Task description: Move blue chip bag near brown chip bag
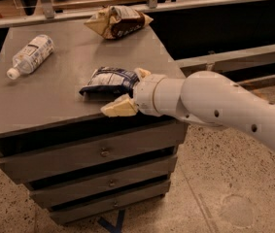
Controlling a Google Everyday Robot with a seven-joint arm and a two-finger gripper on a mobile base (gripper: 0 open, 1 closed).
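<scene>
Camera view of a grey drawer cabinet with the arm entering from the right. The gripper sits low over the front right part of the cabinet top, with its two cream fingers spread wide apart and gripping nothing. The blue chip bag lies flat on the top, and its right end lies in the gap between the fingers. The near finger lies just in front of the bag, close to the cabinet's front edge and apart from the foil. The far finger shows only as a tip at the bag's right rear corner, and whether it touches the bag cannot be told. The brown chip bag lies well beyond the gripper, at the rear edge of the top and well apart from the blue chip bag. A clear plastic bottle with a white label lies on its side far to the gripper's left. Three drawer fronts lie below the gripper.
</scene>
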